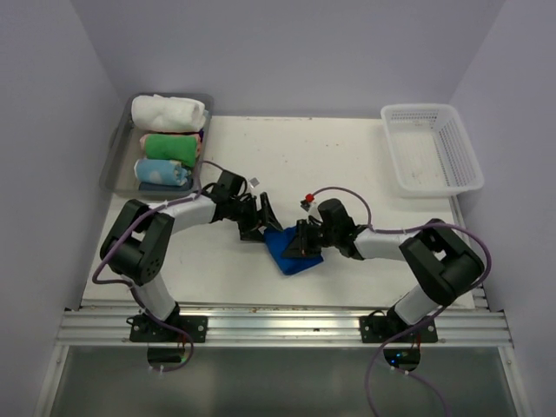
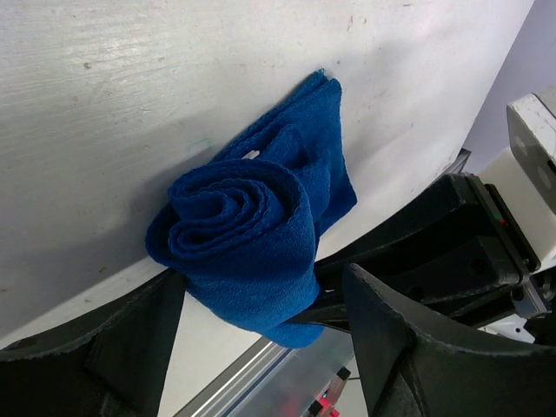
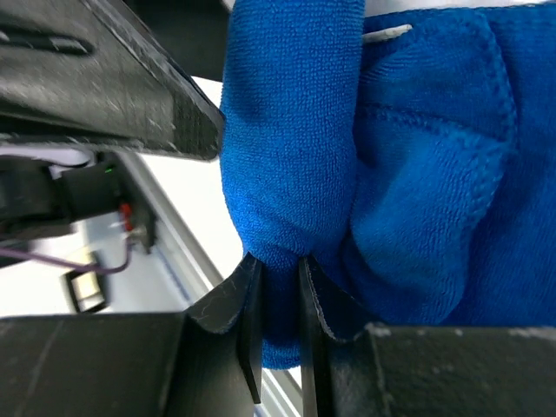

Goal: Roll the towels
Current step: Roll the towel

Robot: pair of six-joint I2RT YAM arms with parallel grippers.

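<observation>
A blue towel (image 1: 292, 252) lies on the white table between my two grippers, its near end wound into a loose roll (image 2: 248, 230). My left gripper (image 1: 259, 228) is open, and the roll sits between its two wide-apart fingers (image 2: 408, 347) in the left wrist view. My right gripper (image 1: 301, 244) is shut on a fold at the roll's edge. In the right wrist view its fingertips (image 3: 248, 313) pinch the blue cloth (image 3: 295, 156) between them. The rest of the towel (image 2: 326, 113) lies bunched up close to the roll.
A grey tray (image 1: 117, 161) at the back left holds rolled towels: white (image 1: 169, 111), green (image 1: 171, 145), and light blue (image 1: 162, 171). A white plastic basket (image 1: 432, 148) stands at the back right. The table's metal front rail (image 1: 278, 326) runs under the arm bases.
</observation>
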